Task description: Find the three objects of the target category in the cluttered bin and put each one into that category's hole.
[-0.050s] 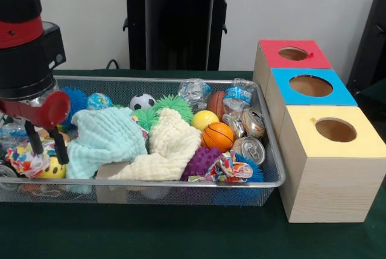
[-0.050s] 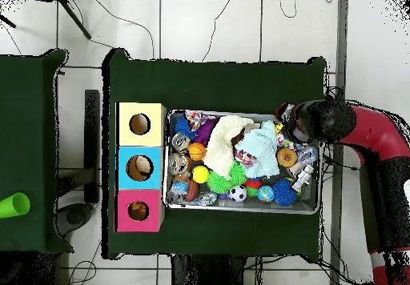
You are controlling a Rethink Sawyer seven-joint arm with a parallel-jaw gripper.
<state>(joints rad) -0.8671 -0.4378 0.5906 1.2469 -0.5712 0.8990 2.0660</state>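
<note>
In the front view, the gripper [image 1: 46,148] hangs over the 9 o'clock end of the wire mesh bin [image 1: 274,171]. Its two black fingers [image 1: 60,146] stand apart and point down, and nothing is between them. Below them lies a yellow toy [image 1: 53,168]. At the centre of the bin a mint green cloth [image 1: 105,138] touches a cream cloth [image 1: 170,150]. Toward 3 o'clock from the cloths are a small basketball [image 1: 217,136], a yellow ball [image 1: 204,119] and drink cans [image 1: 249,148]. Outside the bin, at 3 o'clock, stand three boxes, each with one hole: red [image 1: 294,54], blue [image 1: 310,85], yellow [image 1: 335,130].

In the overhead view, the arm [image 2: 364,134] enters from 3 o'clock, and the gripper [image 2: 290,131] is over the bin's [image 2: 240,210] 3 o'clock end. Its opening cannot be seen here. The boxes stand at 9 o'clock of the bin, touching its side.
</note>
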